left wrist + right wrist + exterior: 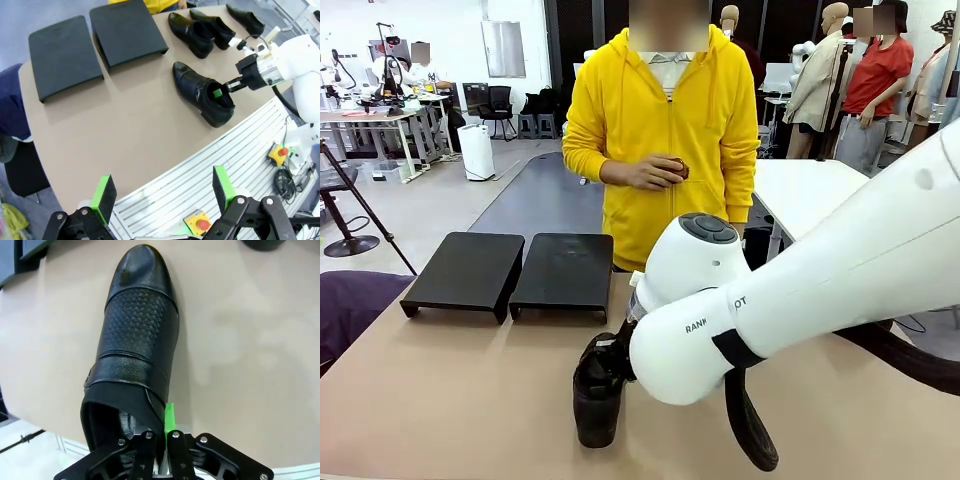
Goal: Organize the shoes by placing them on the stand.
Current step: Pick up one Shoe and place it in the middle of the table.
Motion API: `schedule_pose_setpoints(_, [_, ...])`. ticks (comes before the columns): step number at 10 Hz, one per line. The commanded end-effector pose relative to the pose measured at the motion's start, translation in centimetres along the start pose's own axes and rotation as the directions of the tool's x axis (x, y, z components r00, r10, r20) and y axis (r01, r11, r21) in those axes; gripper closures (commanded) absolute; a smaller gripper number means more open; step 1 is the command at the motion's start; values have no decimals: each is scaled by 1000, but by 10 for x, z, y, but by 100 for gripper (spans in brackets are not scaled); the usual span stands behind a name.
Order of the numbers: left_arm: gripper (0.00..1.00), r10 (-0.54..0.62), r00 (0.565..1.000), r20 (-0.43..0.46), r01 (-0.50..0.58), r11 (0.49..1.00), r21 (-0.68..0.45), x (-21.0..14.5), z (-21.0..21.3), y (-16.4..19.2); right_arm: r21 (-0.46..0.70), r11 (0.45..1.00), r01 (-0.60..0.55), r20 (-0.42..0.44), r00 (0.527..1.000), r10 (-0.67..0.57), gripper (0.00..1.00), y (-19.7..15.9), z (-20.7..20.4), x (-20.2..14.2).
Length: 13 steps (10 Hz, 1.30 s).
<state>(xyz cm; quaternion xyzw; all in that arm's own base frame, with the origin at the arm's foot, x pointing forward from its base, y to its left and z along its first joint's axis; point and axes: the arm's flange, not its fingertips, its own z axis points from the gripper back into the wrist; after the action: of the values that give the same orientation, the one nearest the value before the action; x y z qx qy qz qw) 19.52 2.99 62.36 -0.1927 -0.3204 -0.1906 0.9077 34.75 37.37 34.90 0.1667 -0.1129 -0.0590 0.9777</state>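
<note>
My right gripper is shut on the heel collar of a glossy black shoe; one green pad shows outside the collar. The same shoe lies toe toward the stand, near the table's front edge, with the right gripper at its heel. In the front view the shoe sits under the white right arm. Three more shoes lie at the far right. The stand's two black sections are bare. My left gripper hangs open, high above the near edge.
A person in a yellow hoodie stands at the far side, one hand at the belly. A dark purple cloth lies at the table's left. Yellow boxes with red buttons sit on the white slatted surface beside the table.
</note>
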Motion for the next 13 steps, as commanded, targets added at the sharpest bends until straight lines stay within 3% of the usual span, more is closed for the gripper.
schedule_pose_setpoints(1, [0,-7,1000,1,7,1000,-11,0,1,1,-2,999,35,79,996,-35,100,19,-19,6])
schedule_pose_setpoints(3, [0,-7,1000,1,7,1000,-11,0,1,1,25,998,54,70,996,-56,100,13,-21,6])
schedule_pose_setpoints(4, [0,-7,1000,1,7,1000,-11,0,1,1,42,998,50,61,997,-53,67,12,-20,5])
schedule_pose_setpoints(5, [0,-7,1000,1,7,1000,-11,0,1,1,47,998,43,55,997,-46,7,11,-18,5])
schedule_pose_setpoints(6, [0,-7,1000,1,7,1000,-11,0,1,1,62,997,44,39,998,-46,0,10,-14,4])
schedule_pose_setpoints(7, [0,-7,1000,1,7,1000,-11,0,1,1,77,996,41,42,998,-45,0,6,0,7])
schedule_pose_setpoints(10, [0,-7,1000,1,7,1000,-11,0,1,1,133,990,38,-39,999,-33,0,-27,117,22])
schedule_pose_setpoints(12, [0,-7,1000,1,7,1000,-11,0,1,1,84,993,-82,-102,991,90,0,-91,218,25])
schedule_pose_setpoints(13, [0,-7,1000,1,7,1000,-11,0,1,1,41,992,-115,-77,990,118,0,-133,255,31])
